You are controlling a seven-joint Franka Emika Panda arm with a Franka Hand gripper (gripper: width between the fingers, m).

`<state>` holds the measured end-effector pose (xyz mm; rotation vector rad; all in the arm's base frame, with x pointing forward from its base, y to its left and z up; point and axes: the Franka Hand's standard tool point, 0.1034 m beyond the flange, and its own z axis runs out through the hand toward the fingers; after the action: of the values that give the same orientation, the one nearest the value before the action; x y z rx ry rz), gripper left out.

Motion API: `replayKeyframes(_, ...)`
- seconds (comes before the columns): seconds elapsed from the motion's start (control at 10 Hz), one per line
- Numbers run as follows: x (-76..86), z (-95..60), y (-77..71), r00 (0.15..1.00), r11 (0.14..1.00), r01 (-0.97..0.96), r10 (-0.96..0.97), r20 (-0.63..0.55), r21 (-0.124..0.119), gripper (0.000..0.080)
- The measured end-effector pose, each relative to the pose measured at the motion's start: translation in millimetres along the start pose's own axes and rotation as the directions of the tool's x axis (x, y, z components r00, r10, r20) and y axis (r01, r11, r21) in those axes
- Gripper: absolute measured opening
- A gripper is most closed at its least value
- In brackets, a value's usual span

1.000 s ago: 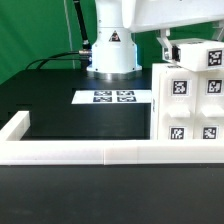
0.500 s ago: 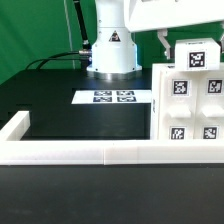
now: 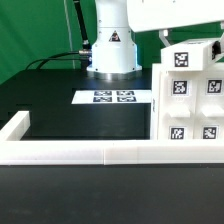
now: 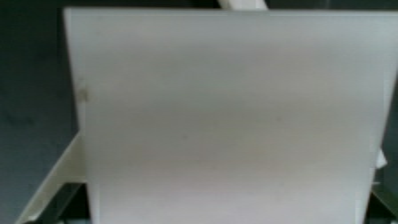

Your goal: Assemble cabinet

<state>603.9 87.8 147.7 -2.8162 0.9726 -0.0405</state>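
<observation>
The white cabinet body (image 3: 190,112) stands at the exterior view's right against the low border wall, with several black-and-white tags on its front. My gripper (image 3: 170,42) is above its top and holds a white tagged cabinet panel (image 3: 184,58) just over the body. In the wrist view the plain white face of this panel (image 4: 222,110) fills almost the whole picture. My gripper (image 4: 217,216) is shut on it, and the fingers show only as dark slivers at the edges.
The marker board (image 3: 113,97) lies flat on the black table in front of the arm's base (image 3: 110,52). The low white border wall (image 3: 80,152) runs along the front and the exterior view's left side. Cables hang behind the base.
The held panel has turned in place above the cabinet body. The cabinet body has not moved.
</observation>
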Motion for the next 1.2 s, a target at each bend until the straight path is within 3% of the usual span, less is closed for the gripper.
replayKeyframes(0.2, -2.4, -0.4, 1.1, 0.987, 0.987, -0.163, 0.163, 0.0, 0.008, 0.056)
replayKeyframes(0.4, -2.5, 0.6, 0.5, 0.936, 0.936, -0.351, 0.351, 0.018, 0.034, 0.056)
replayKeyframes(0.6, -2.6, 0.6, 0.2, 0.892, 0.891, -0.452, 0.451, 0.034, 0.039, 0.056)
replayKeyframes(1.0, -3.0, 1.3, -2.7, 0.689, 0.688, -0.724, 0.721, 0.073, 0.045, 0.056)
replayKeyframes(1.2, -5.9, 1.4, -6.2, 0.573, 0.573, -0.819, 0.814, 0.093, 0.035, 0.056)
